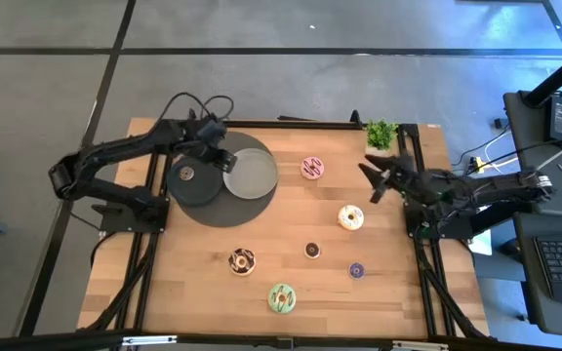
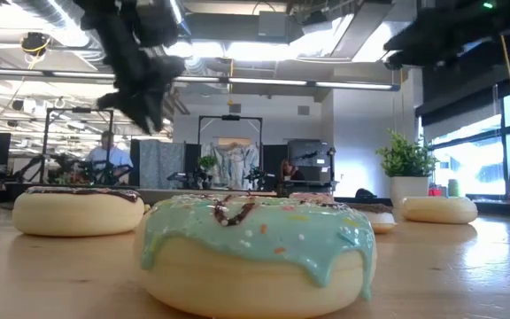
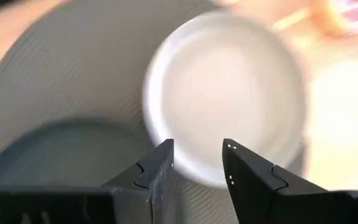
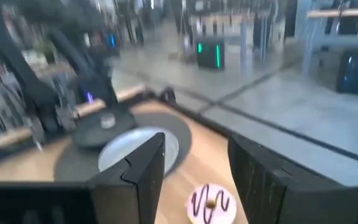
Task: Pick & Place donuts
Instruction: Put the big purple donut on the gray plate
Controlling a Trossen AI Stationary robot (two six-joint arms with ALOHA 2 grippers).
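Six donuts visible, plate blurred

The left tool hung over the grey round plate, its two dark fingers parted with a gap between them, nothing held there. The plate lay on a large dark round disc, toward one side of it and reaching past its edge. Nearer the tool, a smaller dark round shape sat on the disc. Beyond the plate, bare wooden desk showed, and at the far corner a blurred pink-iced donut.
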